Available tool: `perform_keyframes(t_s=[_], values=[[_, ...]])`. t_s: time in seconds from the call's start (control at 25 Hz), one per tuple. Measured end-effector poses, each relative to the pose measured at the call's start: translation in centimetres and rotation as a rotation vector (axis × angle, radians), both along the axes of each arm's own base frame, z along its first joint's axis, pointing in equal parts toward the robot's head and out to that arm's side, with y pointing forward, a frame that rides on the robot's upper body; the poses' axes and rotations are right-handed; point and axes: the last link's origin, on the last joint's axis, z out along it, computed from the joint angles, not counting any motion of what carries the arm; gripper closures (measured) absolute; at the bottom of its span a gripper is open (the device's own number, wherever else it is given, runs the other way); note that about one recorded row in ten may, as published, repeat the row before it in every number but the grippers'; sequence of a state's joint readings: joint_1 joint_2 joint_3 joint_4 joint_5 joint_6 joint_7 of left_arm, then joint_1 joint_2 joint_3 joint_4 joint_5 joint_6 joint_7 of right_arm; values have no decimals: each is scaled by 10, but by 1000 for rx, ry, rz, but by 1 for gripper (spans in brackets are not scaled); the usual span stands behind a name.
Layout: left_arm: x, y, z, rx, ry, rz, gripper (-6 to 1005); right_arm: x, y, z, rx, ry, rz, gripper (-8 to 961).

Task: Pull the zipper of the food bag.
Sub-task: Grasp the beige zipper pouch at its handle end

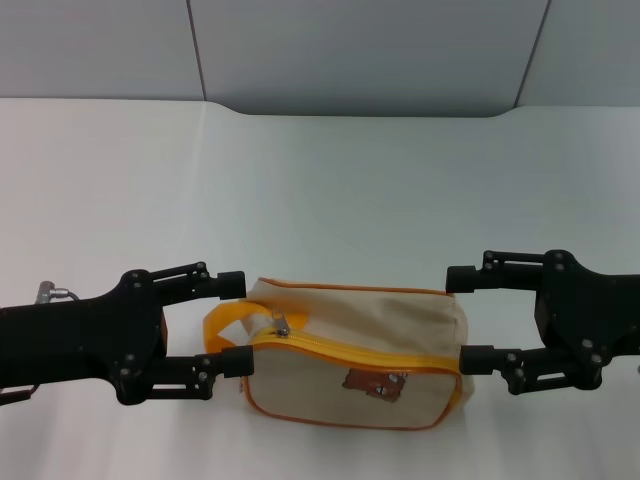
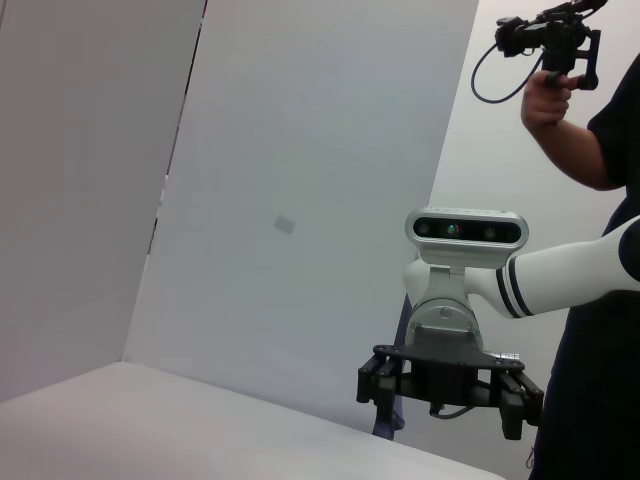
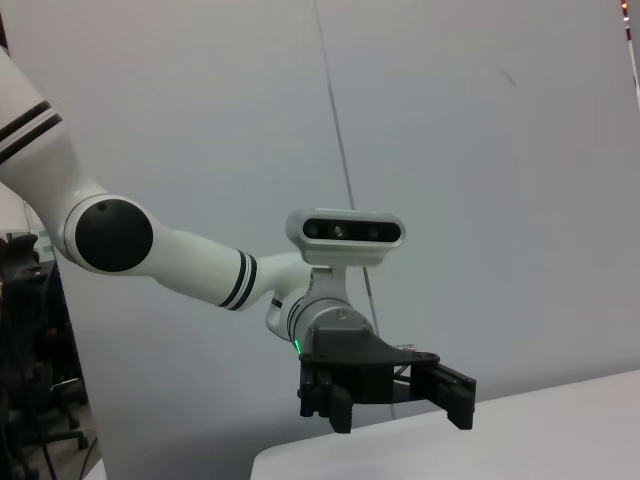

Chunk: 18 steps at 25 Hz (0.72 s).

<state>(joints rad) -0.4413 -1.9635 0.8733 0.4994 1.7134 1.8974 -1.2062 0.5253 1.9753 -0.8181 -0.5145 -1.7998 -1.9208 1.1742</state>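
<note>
Head view showed my left gripper [image 1: 232, 325] and right gripper [image 1: 468, 318], fingers spread, flanking the food bag [image 1: 350, 355]; next, I should pinch the zipper [image 1: 350, 352] tab gently.

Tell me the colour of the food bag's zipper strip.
Yellow-orange, on the zipper running across the beige food bag; the head view shows it best.

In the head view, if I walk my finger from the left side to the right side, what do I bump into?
Left tool → yellow-orange handle loop → silver pull tab → brown bear print → right tool. All but the tools are on the food bag, which lies between the two open tools.
</note>
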Motion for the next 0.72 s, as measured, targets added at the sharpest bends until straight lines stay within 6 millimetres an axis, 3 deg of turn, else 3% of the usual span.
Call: perform_keyframes(t_s=[0.52, 0.72], values=[[-5, -2, -2, 3, 6, 24, 173, 2, -3, 0, -4, 3, -4, 177], [-28, -11, -5, 36, 69, 121, 204, 3, -2, 0, 3, 2, -8, 176]])
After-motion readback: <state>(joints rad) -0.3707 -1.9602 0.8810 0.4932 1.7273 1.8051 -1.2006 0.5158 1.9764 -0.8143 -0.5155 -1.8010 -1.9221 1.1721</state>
